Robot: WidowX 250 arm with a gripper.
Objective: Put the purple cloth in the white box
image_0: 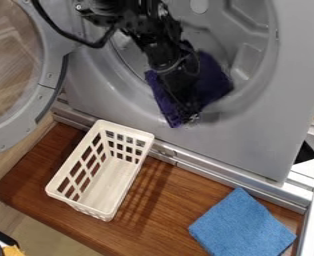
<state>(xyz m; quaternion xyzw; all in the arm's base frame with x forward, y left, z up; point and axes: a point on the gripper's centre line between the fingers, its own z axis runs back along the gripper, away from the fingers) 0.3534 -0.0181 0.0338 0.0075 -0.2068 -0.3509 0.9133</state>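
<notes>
Purple cloth (214,84) behind tool (190,118), showing on both sides; whether pinched, cannot tell

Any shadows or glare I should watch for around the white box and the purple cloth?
Camera view: a patterned shadow lies beside the white box on the brown wood; bright glints run along the metal rail; the black tool blends into the dark purple cloth.

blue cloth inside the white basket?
No, the blue cloth lies flat on the wooden surface, to the right of the white basket in the camera view.
</notes>
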